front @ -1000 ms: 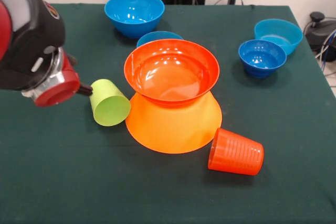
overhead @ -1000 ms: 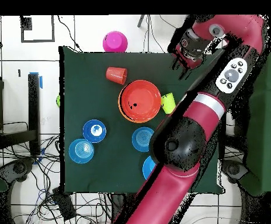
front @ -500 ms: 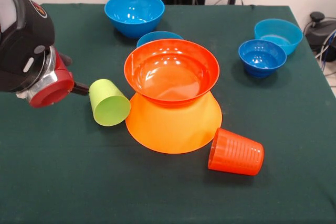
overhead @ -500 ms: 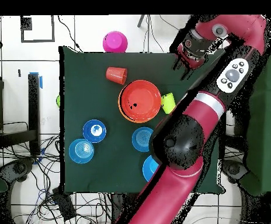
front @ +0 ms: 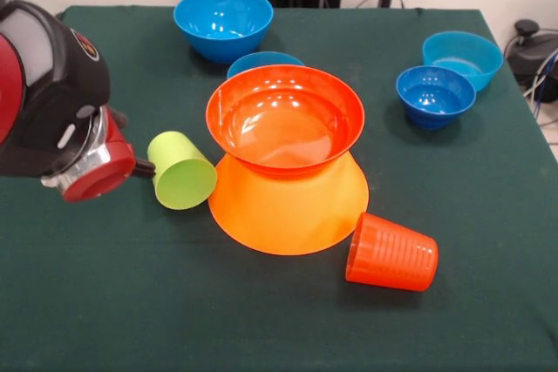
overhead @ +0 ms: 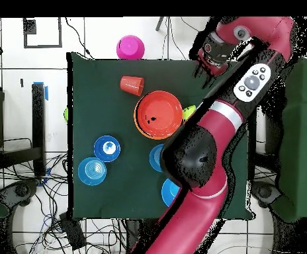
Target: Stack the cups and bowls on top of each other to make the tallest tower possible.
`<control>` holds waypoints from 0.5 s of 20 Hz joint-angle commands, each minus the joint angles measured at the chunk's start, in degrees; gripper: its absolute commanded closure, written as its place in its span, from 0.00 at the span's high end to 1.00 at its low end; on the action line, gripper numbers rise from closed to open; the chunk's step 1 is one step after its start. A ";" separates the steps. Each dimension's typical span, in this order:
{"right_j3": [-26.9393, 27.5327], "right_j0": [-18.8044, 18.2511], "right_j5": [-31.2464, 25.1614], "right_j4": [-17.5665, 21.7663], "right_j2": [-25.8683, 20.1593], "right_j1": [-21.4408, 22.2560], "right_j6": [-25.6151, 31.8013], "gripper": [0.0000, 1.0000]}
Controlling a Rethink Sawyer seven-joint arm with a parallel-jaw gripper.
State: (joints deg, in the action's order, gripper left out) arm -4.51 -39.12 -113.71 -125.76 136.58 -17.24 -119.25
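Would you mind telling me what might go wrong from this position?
The green cup lies on its side against the tower's upturned orange base bowl, so a push from the gripper might roll it away or shove the base. The red-orange bowl resting on the base could then slide off.

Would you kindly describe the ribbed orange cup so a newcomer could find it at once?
Start at the tower, a red-orange bowl on an upturned light-orange bowl. The ribbed orange cup lies on its side against that base's near edge in the front view. The lime green cup opposite is smooth.
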 commanded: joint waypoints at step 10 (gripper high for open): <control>0.89 -0.57 -6.70 -9.50 17.47 -0.12 17.76 1.00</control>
State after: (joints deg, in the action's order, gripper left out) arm -6.14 -39.15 -115.44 -133.83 145.17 -17.33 -119.25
